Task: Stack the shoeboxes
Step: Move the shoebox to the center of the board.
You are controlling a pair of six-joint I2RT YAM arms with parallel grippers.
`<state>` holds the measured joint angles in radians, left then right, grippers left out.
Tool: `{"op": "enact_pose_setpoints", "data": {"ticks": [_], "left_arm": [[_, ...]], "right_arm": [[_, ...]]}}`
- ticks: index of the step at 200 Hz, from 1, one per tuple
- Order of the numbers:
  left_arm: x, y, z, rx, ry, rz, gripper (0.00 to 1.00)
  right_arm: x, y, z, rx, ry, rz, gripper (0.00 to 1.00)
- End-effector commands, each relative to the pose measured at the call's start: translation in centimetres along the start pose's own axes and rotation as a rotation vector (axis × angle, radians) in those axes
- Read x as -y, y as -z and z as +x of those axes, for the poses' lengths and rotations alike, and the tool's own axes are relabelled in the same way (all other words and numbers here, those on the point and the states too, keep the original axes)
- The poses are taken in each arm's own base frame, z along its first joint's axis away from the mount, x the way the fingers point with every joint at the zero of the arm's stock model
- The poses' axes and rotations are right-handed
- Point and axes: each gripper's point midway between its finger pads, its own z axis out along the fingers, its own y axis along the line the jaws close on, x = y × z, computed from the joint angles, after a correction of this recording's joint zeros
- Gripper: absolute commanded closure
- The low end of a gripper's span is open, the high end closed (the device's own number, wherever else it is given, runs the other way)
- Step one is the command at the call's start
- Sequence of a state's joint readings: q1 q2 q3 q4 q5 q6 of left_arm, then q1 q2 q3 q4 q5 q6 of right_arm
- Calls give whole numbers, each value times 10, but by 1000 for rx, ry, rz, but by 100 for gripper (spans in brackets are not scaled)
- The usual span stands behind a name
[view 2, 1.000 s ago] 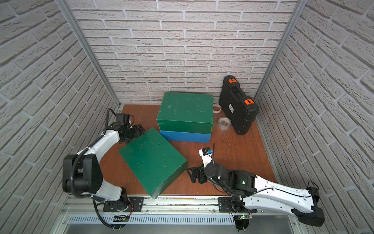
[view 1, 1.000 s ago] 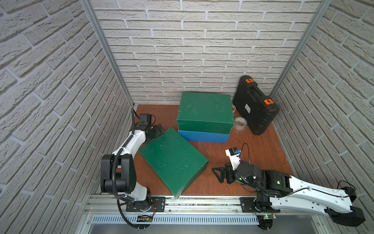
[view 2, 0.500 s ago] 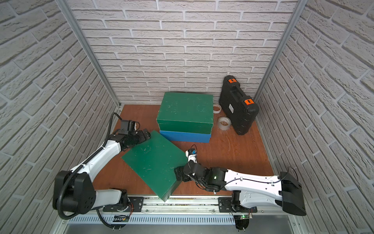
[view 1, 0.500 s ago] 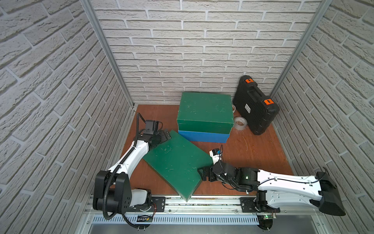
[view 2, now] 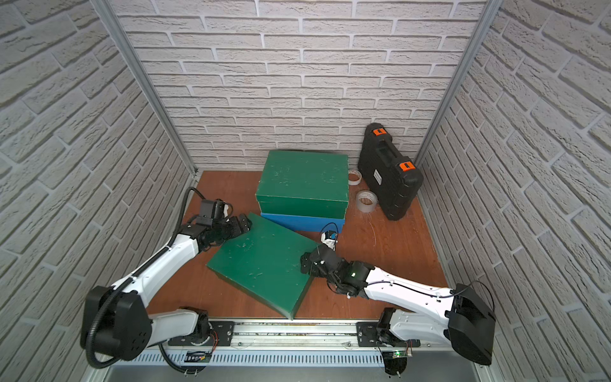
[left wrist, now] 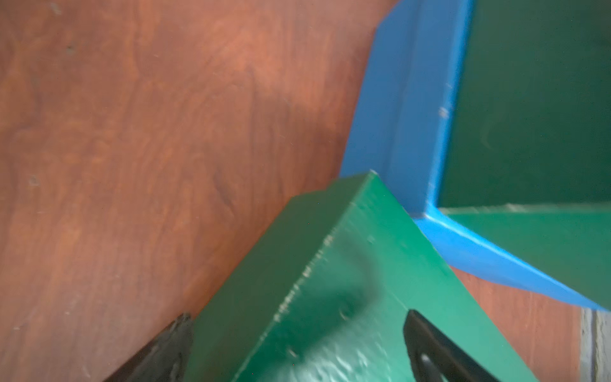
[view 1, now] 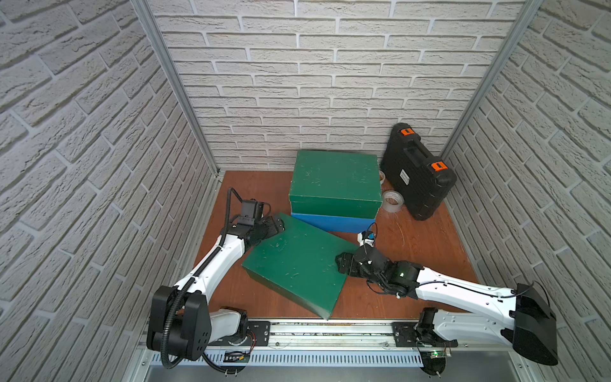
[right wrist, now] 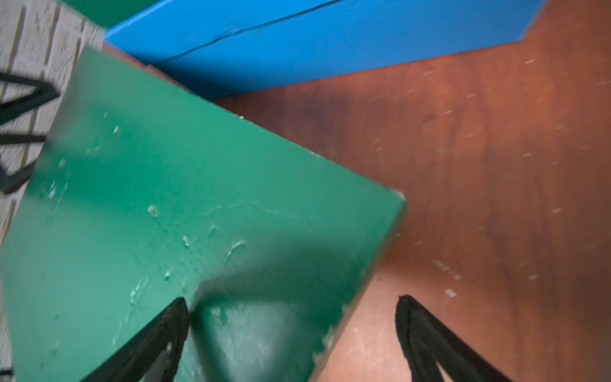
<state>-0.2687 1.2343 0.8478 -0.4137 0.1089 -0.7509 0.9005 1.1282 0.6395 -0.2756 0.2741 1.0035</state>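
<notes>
The left arm stretches from the bench's (view 1: 429, 238) front left corner, forearm low and angled toward the back. The left gripper (view 1: 276, 224) meets the far left corner of the loose green shoebox (view 1: 297, 264). Its jaws stand wide and straddle that corner: in the left wrist view one finger (left wrist: 158, 350) is beside the box wall and its mate is over the lid.

That shoebox lies skewed to the bench edges, front of middle, one corner near the front edge.

Behind it, toward the back edge, the upper green shoebox (view 1: 335, 178) sits on the blue shoebox (view 1: 334, 222).

The right arm reaches low from the front right corner. The right gripper (view 1: 342, 263) is spread wide across the loose box's right edge, one finger (right wrist: 158, 340) on the lid.

Two tape rolls (view 1: 392, 201) lie beside the stack. The black case (view 1: 416, 175) stands in the back right corner, and its white label (view 1: 404, 174) is too small to read.
</notes>
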Motion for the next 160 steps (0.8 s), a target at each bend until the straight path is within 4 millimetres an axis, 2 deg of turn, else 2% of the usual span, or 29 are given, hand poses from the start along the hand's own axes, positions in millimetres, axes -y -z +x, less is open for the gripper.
{"op": "enact_pose_setpoints", "data": {"ticks": [1,31,45,72,91,116,160], "left_arm": [[25,6,16,3,-33,64,2],[44,14,40,9,-76,112,2],[43,21,43,22,-74,121,2],[30,42,39,96,-72,112,2],[17,48,38,103,-45,109,2],[12,38,45,49,34,216,2],[16,26,61,10,20,304,2]], "right_arm": [[35,-3,9,-50,27,83,5],[56,13,-1,-25,13,102,3],[60,24,-8,-19,9,88,1],[47,49,-16,-28,40,18,0],[34,62,-11,-78,56,-46,1],[26,63,2,-119,44,-117,1],[20,51,29,-192,31,-209,1]]}}
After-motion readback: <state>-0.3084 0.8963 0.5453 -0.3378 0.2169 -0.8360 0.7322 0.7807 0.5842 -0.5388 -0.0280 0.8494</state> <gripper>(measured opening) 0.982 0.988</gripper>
